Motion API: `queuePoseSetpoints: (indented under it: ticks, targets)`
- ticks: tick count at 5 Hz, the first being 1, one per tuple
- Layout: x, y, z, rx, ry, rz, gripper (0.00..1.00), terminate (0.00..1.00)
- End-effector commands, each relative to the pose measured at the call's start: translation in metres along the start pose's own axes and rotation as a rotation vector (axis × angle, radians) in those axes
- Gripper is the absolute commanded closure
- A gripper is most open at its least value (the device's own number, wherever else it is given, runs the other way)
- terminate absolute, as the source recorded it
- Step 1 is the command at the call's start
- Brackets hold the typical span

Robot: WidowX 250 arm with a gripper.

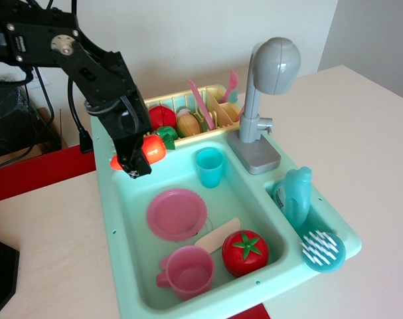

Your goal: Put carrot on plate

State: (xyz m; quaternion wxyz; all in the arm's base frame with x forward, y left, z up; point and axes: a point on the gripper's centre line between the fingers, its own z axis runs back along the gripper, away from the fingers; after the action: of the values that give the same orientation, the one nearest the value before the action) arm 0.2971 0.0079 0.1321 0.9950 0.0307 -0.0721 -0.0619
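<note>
My gripper (136,161) is shut on the orange toy carrot (152,151), whose green stub top (168,133) points toward the dish rack. It holds the carrot in the air over the back left corner of the teal sink (115,219). The flat round pink plate (177,213) lies on the sink floor, below and a little right of the gripper, with nothing on it.
In the sink: a teal cup (209,167), a pink handled cup (186,272), a red toy tomato (245,252) and a beige spatula (218,234). A yellow dish rack (185,118) with toy food stands behind. The grey faucet (267,93) and a teal bottle (293,195) are to the right.
</note>
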Motion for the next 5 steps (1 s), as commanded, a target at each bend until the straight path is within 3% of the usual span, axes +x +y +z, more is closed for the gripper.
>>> queuePoseSetpoints:
  ticks: [1, 2, 5]
  targets:
    - [0.025, -0.017, -0.010, -0.014, -0.003, -0.007, 1.00, 0.00]
    - [0.031, -0.019, -0.030, -0.051, 0.019, 0.011, 1.00, 0.00]
    - [0.027, -0.040, -0.072, -0.077, 0.083, -0.013, 1.00, 0.00]
